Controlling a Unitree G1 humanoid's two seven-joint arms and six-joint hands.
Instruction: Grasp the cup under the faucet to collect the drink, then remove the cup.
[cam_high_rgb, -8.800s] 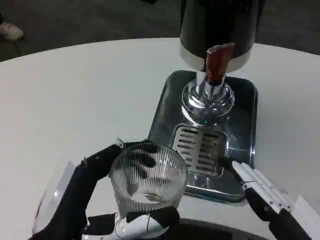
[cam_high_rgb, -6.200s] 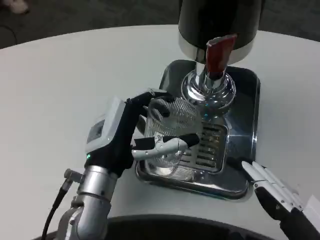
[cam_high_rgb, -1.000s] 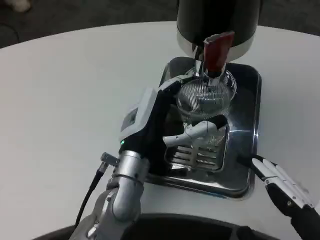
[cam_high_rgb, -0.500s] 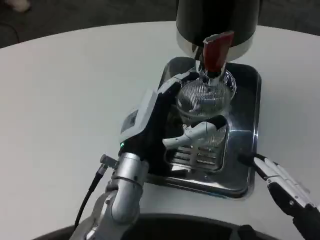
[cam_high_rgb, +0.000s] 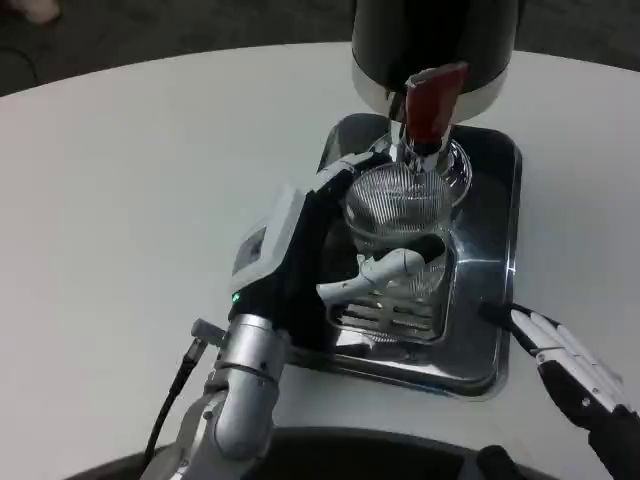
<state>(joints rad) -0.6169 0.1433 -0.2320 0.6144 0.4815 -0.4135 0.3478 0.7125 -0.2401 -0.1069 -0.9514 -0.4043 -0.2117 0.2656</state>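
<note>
So, no brand names or readable writing anywhere, just a small green light glowing on the left wrist near the lower middle of the frame. Counting things: one cup (cam_high_rgb: 395, 215), one dispenser (cam_high_rgb: 435, 45), one drip tray (cam_high_rgb: 490, 270), two hands.

The cup is clear ribbed glass, sitting in the centre of the frame over the tray's slotted grate (cam_high_rgb: 395, 305), right below the chrome faucet (cam_high_rgb: 420, 160) with its red lever (cam_high_rgb: 432, 100). The left hand (cam_high_rgb: 340, 255) is wrapped around the cup, black fingers behind it and a white finger across the front.

The right hand (cam_high_rgb: 560, 360) sits in the lower right corner, just off the tray's right edge, fingers straight and close together, holding nothing. The dispenser is a black drum with a silver band at the top of the frame. Everything sits on a white round desk (cam_high_rgb: 130, 180).
</note>
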